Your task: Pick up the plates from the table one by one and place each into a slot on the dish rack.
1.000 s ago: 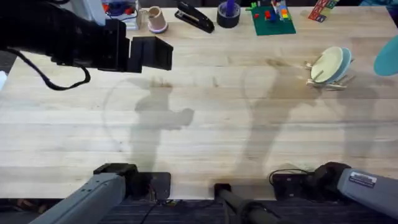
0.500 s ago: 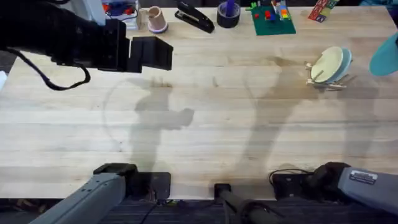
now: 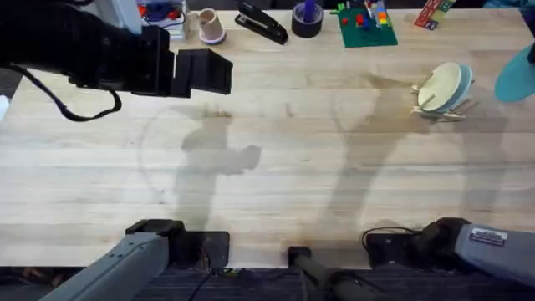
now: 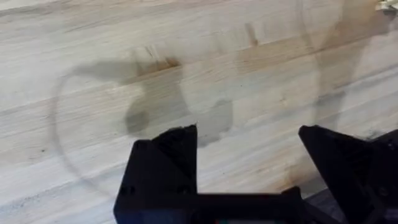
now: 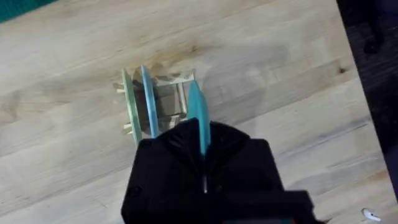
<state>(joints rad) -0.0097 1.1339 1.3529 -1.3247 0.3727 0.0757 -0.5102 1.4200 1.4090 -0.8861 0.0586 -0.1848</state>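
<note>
The dish rack (image 3: 443, 107) stands at the table's (image 3: 276, 167) far right, a pale yellow plate (image 3: 438, 87) and a light blue plate (image 3: 465, 79) upright in its slots. In the right wrist view the same rack (image 5: 168, 102) holds the yellow plate (image 5: 128, 102) and blue plate (image 5: 147, 99). My right gripper (image 5: 202, 142) is shut on a turquoise plate (image 5: 196, 109), held on edge above the rack's free side. That turquoise plate (image 3: 512, 78) shows at the overhead's right edge. My left gripper (image 3: 205, 72) hovers open and empty at the far left, fingers (image 4: 163, 163) spread over bare wood.
Along the far edge lie a black stapler (image 3: 262, 22), a dark tape roll (image 3: 307, 19), a green baseplate with bricks (image 3: 366, 25) and a small cup (image 3: 209, 26). The table's right edge runs close beside the rack.
The turquoise plate has drifted slightly left and down toward the rack. The left arm has not moved.
</note>
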